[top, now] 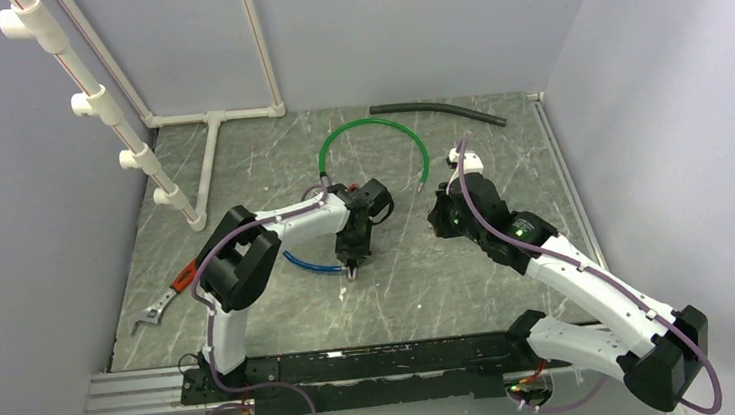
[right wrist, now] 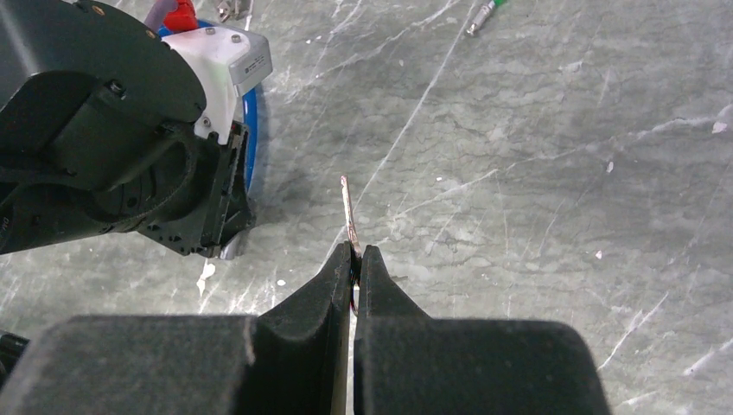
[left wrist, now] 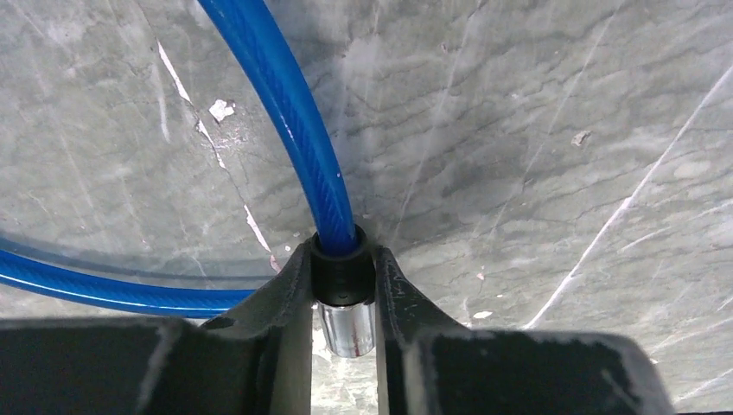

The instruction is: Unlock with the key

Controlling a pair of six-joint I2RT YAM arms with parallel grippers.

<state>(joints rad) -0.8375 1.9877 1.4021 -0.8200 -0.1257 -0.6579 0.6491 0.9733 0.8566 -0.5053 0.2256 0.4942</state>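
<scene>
Top: left gripper (top: 352, 266) sits on the lock (top: 306, 264); right gripper (top: 438, 219) hangs right of the lock. Left wrist: jaws pinch the lock's end. Right wrist: jaws pinch the key (right wrist: 348, 209) near the lock. That thin grip may let it twist at insertion.

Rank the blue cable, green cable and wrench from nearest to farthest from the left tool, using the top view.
1. blue cable: its end sits between the fingers of the left tool.
2. green cable: behind the tool, toward the back.
3. wrench: far off to the left, beyond the arm.
</scene>
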